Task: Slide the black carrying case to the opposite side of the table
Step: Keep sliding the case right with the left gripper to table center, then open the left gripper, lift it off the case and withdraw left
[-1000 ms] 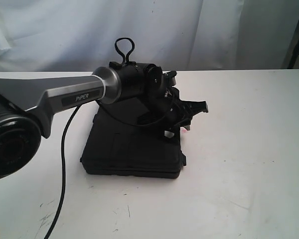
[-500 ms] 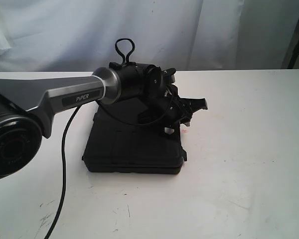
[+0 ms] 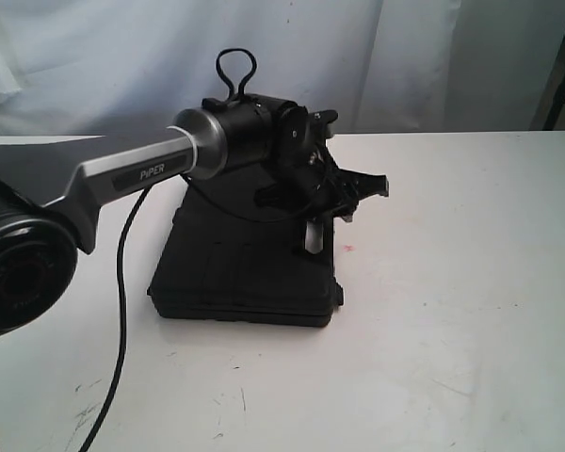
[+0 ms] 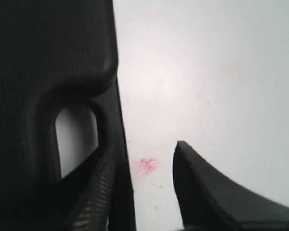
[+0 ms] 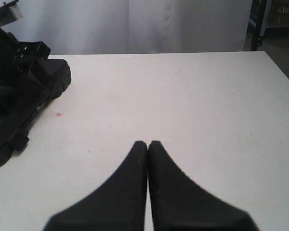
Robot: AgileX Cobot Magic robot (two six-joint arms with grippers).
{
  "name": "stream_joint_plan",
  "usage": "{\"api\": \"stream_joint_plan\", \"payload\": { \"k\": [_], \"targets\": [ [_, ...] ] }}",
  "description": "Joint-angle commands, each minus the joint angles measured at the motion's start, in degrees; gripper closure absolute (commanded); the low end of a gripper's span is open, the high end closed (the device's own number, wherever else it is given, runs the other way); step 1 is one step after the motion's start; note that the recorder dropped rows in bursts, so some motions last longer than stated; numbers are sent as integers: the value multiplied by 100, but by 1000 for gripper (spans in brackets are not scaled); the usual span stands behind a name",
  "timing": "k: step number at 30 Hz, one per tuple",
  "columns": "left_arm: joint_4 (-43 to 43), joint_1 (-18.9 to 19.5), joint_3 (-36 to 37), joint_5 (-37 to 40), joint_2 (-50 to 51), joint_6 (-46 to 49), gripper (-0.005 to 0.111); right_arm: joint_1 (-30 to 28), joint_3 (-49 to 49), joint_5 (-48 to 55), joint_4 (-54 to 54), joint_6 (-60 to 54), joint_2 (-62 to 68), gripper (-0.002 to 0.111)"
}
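Observation:
The flat black case point(image 3: 235, 273) lies on the white table point(image 3: 452, 282), left of centre. My left gripper point(image 3: 328, 224) hangs over the case's right edge, where the handle slot point(image 4: 74, 139) is cut. It is open point(image 4: 144, 154): one finger point(image 4: 94, 192) sits at the slot and the other finger point(image 4: 207, 192) is over bare table, apart from the case, so the handle bar lies between them. My right gripper point(image 5: 148, 143) is shut and empty, well above the table well to the right of the case point(image 5: 19, 110).
A small red dot point(image 3: 347, 248) marks the table just right of the case. The arm's black cable point(image 3: 122, 311) trails down at the front left, near dark scuff marks point(image 3: 89, 410). A white curtain hangs behind the table's far edge.
The left arm has risen a little and swung slightly left and away. The case has shifted with it, a little to the left and farther back.

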Motion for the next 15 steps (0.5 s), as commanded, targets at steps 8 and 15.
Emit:
{"api": "stream_joint_plan", "payload": {
  "k": [8,15],
  "targets": [
    [310,47,-171,85,-207,75,67,-38,20,-31,5,22,-29,108],
    [1315,47,-159,490,-778,75,99,-38,20,-31,5,22,-29,108]
  ]
}}
